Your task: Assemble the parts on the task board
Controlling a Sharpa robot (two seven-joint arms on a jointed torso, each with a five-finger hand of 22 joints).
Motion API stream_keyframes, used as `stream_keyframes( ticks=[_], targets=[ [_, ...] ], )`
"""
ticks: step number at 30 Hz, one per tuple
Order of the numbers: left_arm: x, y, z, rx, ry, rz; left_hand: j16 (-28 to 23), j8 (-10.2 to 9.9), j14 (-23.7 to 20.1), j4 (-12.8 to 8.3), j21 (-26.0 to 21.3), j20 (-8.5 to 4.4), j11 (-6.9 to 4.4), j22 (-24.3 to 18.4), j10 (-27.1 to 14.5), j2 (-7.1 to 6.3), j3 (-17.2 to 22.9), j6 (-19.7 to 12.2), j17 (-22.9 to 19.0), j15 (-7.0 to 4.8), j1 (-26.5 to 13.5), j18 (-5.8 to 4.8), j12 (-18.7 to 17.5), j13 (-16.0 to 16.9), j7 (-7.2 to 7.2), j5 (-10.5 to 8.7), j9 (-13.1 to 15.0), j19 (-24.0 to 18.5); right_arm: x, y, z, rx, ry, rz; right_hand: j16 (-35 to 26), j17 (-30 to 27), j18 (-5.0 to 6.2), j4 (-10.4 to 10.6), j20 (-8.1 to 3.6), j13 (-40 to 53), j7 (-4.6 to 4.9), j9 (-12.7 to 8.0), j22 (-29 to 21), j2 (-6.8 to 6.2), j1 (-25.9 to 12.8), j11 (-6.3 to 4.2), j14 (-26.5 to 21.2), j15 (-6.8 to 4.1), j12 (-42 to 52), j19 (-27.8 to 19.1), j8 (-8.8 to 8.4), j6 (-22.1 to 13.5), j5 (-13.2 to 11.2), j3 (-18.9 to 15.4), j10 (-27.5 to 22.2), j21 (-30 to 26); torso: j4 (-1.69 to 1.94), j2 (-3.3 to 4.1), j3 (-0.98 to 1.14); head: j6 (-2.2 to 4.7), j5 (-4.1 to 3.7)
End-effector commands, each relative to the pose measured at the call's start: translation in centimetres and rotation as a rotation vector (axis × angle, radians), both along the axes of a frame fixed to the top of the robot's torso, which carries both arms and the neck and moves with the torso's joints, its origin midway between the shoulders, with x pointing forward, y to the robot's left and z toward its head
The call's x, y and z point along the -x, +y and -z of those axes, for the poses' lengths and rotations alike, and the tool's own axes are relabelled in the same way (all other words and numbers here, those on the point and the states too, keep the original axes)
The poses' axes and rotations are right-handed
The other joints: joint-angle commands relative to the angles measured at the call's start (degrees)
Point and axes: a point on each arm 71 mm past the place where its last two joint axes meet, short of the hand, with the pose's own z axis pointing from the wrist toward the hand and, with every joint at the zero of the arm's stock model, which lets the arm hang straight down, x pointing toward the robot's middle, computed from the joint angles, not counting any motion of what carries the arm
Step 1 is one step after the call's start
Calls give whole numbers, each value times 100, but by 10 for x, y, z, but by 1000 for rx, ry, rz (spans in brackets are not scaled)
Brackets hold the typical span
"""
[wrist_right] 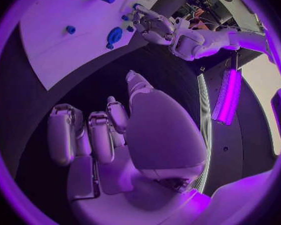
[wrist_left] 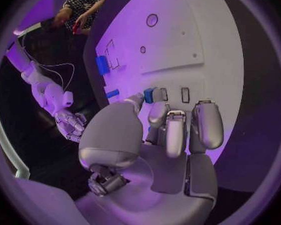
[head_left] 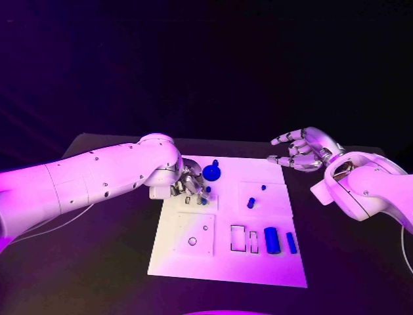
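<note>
White and flat, the task board (head_left: 182,252) lies in the middle of the black table (head_left: 358,262), its surface cut with small rectangular slots and round holes. No brand mark, label or lettering can be read anywhere on it or on the arms.

At the board's far left part the left hand (head_left: 189,184) reaches down, fingers curled close together over the surface. The left wrist view shows a small blue piece (wrist_left: 150,95) pinched at the thumb tip against a finger, right beside two rectangular slots.

Just beyond that hand stands a round blue part (head_left: 212,172) with a little knob on top. A small blue peg (head_left: 251,203) sits near the board's middle. Toward the near right corner two blue bars lie side by side, a thick one (head_left: 272,240) and a thin one (head_left: 291,243), next to a pair of outlined slots.

Off the board's far right corner the right hand (head_left: 301,151) hangs above the dark table, fingers spread and loosely bent, holding nothing.
</note>
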Motion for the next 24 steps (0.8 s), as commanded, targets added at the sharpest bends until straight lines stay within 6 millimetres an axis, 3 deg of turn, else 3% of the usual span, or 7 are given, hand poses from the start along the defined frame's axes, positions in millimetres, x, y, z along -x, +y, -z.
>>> stream_keyframes(
  ticks=[1, 5, 7, 11, 14, 19, 24],
  targets=[
    [0, -2, 0, 7, 11, 2, 38, -12, 559, -3, 34, -23, -3, 5, -35, -2, 96, -48, 1421, -40, 94, -47, -35, -4, 2, 15, 20, 13, 0, 1, 1, 11, 12, -18, -36, 931, 115, -6, -19, 6, 20, 9, 801, 56, 23, -9, 466, 2, -5, -35, 30, 38, 29, 26, -16, -18, -2, 4, -1, -14, -1],
    [0, -1, 0, 4, 14, 2, 37, -36, 559, -8, 34, -26, -7, 7, -49, -32, 350, -60, 1421, -42, 241, -46, -51, -11, -1, 23, 69, 10, 0, 1, 1, 14, 14, -18, -40, 920, 117, -8, -21, -1, 18, 8, 796, 63, 25, -12, 463, 0, -10, -39, 34, 46, 35, 35, -21, -26, -6, 1, -1, -25, -9],
    [0, -1, 1, 4, 15, 3, 34, -63, 556, -49, 33, -34, -16, 8, -65, -79, 708, -83, 1414, -53, 405, -45, -72, -18, -9, 37, 109, 8, 0, 1, 1, 15, 15, -17, -40, 920, 117, -8, -21, -1, 18, 8, 796, 63, 25, -12, 463, 0, -10, -39, 34, 46, 35, 35, -21, -26, -2, -3, 0, -31, -12],
    [0, -2, 1, 8, 16, 3, 28, -67, 554, -119, 30, -42, -13, 12, -59, -423, 1752, -89, 1405, -41, 399, -42, -100, -13, 1, 22, 249, 5, 0, 1, 1, 16, 16, -17, -40, 920, 117, -8, -21, -1, 18, 8, 796, 63, 25, -12, 463, 0, -10, -39, 34, 46, 35, 35, -21, -26, -3, -1, 1, -33, -15],
    [1, -2, 0, 17, 18, -3, 22, -26, 550, -366, 26, -32, -13, 14, -38, -612, 2523, -101, 1392, -52, 243, -45, -117, -9, 1, 21, 388, 3, 0, 1, 2, 16, 16, -17, -39, 923, 117, -10, -22, -2, 16, 8, 796, 68, 29, -13, 464, -2, -9, -39, 36, 51, 43, 44, -21, -27, 0, -6, 1, -32, -17],
    [2, 0, -1, 45, 19, -25, 6, 67, 541, -796, 30, -28, -12, 31, 14, -712, 3298, -122, 1363, -51, 7, -48, -120, 20, 10, 26, 584, 11, 0, 0, 2, 17, 17, -17, -39, 923, 117, -10, -22, -2, 16, 8, 796, 68, 29, -13, 464, -2, -9, -39, 36, 51, 43, 44, -21, -27, 4, -8, 2, -16, -19],
    [3, 6, -4, 76, 13, -56, -3, 100, 537, -937, 37, -27, -16, 49, 56, -728, 3504, -116, 1345, -53, -123, -50, -98, 62, 6, 26, 658, 20, 0, -1, 2, 18, 18, -15, -42, 915, 118, -11, -23, -4, 15, 7, 792, 68, 29, -14, 462, -3, -10, -43, 37, 54, 47, 47, -22, -34, 9, -8, -1, -18, -26]
  ],
)
